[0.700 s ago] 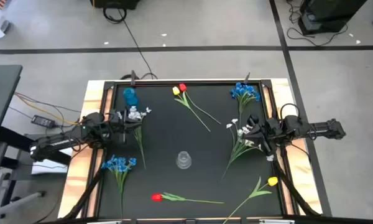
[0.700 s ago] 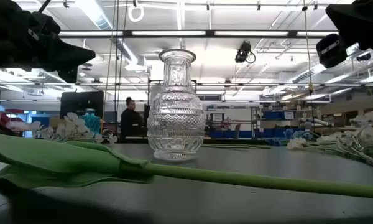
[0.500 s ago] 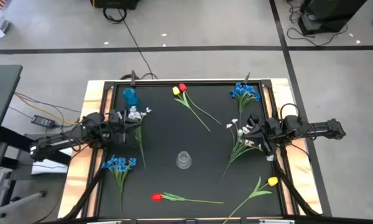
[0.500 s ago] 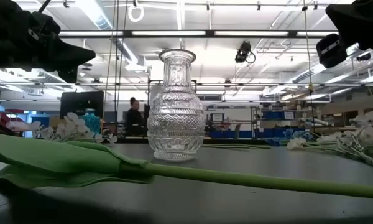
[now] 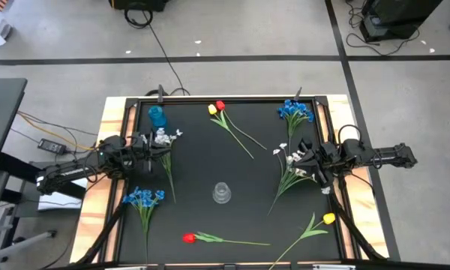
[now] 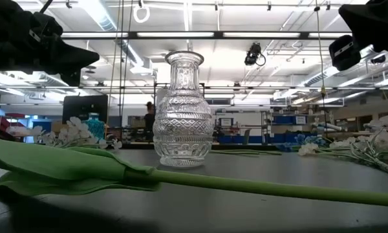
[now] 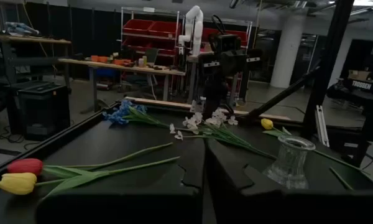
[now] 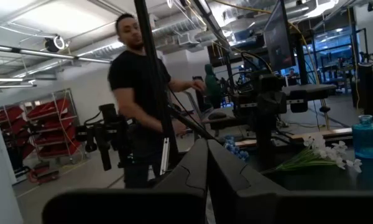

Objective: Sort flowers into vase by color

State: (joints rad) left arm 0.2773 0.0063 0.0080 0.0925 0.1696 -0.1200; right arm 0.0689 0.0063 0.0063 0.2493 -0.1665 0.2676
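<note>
Waiting: left gripper (image 5: 151,142) at the left edge over a white sprig (image 5: 163,138); right gripper (image 5: 306,156) opposite.
Fingers: pressed together on both, empty (wrist views).
Vase: clear glass vase (image 5: 222,193) at centre, reachable by both.
Flowers: blue bunches (image 5: 142,197), red tulip (image 5: 189,238), yellow tulip (image 5: 328,219) lie scattered, unsorted.

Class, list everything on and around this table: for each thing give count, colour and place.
Clear vase: one, glass, table centre, empty.
Blue vase: one, far left corner.
Blue bunches: two, one far right, one near left.
White sprigs: two, one under each claw, left and right.
Red and yellow tulip pair: far middle.
Red tulip: one, near edge.
Yellow tulip: one, near right.
Person: one, dark shirt, beyond the table.
Left claw: left side, shut.
Right claw: right side, shut.
</note>
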